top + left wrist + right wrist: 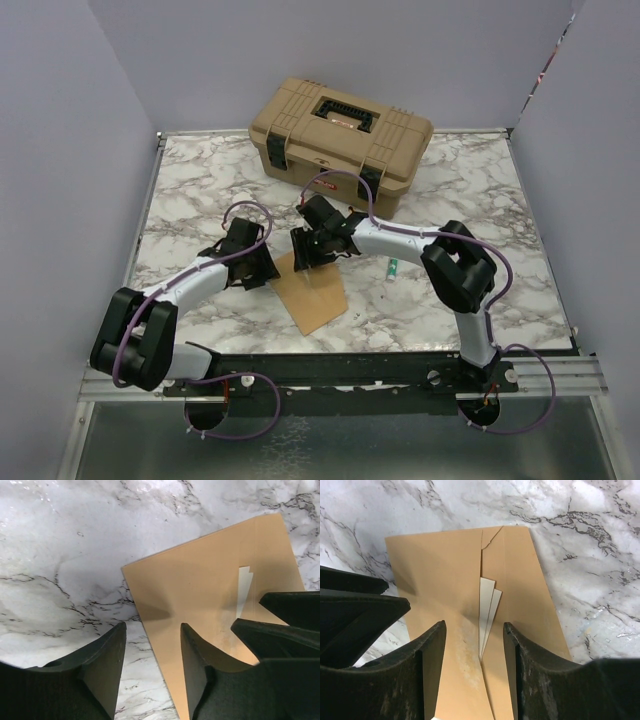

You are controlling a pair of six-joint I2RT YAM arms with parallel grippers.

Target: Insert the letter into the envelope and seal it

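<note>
The brown kraft envelope (pixel 318 295) lies flat on the marble table in front of the arms. It also shows in the left wrist view (pixel 210 575) and the right wrist view (pixel 440 570). Two pale slivers of paper (pixel 488 605) show through the gap between its folded panels. They also show in the left wrist view (pixel 244 587) and may be the letter. No loose letter is in view. My left gripper (pixel 152 630) is open, straddling the envelope's left edge. My right gripper (pixel 474 630) is open, low over the seam. Both grippers sit close together (pixel 262 266) (pixel 305 252).
A closed tan toolbox (pixel 340 140) with a black handle stands at the back centre. A small green-and-white object (pixel 393 268) lies right of the envelope. Grey walls close in the table on the left, back and right.
</note>
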